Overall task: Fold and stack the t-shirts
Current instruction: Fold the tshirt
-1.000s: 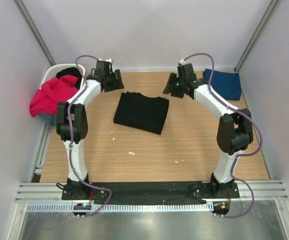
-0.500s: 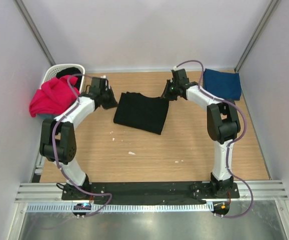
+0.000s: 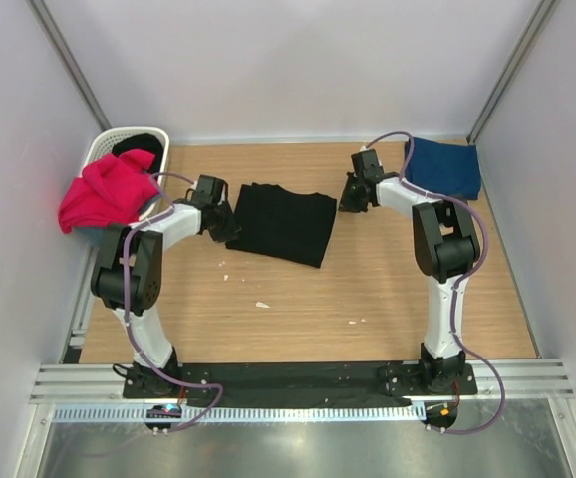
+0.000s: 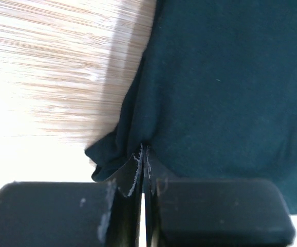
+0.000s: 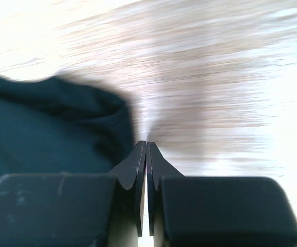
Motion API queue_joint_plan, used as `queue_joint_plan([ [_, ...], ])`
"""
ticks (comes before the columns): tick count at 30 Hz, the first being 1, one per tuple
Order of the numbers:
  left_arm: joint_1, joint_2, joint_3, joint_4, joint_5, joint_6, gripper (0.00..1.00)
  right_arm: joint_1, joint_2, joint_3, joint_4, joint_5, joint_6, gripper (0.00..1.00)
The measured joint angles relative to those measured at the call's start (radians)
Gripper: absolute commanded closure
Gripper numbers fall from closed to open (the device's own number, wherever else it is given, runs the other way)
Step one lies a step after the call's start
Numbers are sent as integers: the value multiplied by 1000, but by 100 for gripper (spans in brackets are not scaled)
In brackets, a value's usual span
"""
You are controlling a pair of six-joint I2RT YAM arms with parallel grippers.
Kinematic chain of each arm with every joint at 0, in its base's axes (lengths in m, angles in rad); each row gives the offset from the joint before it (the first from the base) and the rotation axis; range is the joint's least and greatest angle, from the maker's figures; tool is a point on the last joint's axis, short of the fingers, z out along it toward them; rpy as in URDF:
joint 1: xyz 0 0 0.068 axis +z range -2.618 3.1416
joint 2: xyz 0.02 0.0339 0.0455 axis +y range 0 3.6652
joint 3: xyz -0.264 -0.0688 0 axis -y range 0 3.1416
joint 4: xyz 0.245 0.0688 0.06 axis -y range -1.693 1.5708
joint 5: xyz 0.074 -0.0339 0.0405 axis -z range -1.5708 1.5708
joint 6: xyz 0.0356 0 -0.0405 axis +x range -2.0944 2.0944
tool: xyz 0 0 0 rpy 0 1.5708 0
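The folded black t-shirt (image 3: pixel 283 224) lies on the bench (image 3: pixel 368 289). The left pincer (image 4: pixel 143 152) is pressed together at its bunched edge. The right pincer (image 5: pixel 146 146), also pressed together, sits beside its corner, likely to tidy it.

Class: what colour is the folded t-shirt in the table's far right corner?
The t-shirt is navy blue, best seen in the top external view.

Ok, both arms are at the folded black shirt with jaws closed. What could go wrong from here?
1. The left gripper is shut right at the rumpled edge of the black t-shirt. Whether it pinches cloth is unclear, but any sideways move could drag the edge and spoil the fold.
2. The right gripper is shut over bare table beside the cloth, so a lift would likely raise one side at most.
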Motion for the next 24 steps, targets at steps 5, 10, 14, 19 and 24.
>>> queue_joint_plan([
  [5,-2,24,12,-3,-17,3,100,-16,16,-4,9,4,0,93],
  [10,-8,26,27,-23,-26,31,89,-15,11,-4,-7,-25,0,72],
  [14,-13,1,48,-73,-39,70,34,-13,-28,-5,-60,-51,14,25],
  [19,-14,-140,71,-156,-66,95,0,5,-182,-98,-68,-80,50,1],
  [24,-14,-315,137,-215,-86,130,0,69,-261,-196,-34,-96,122,0],
])
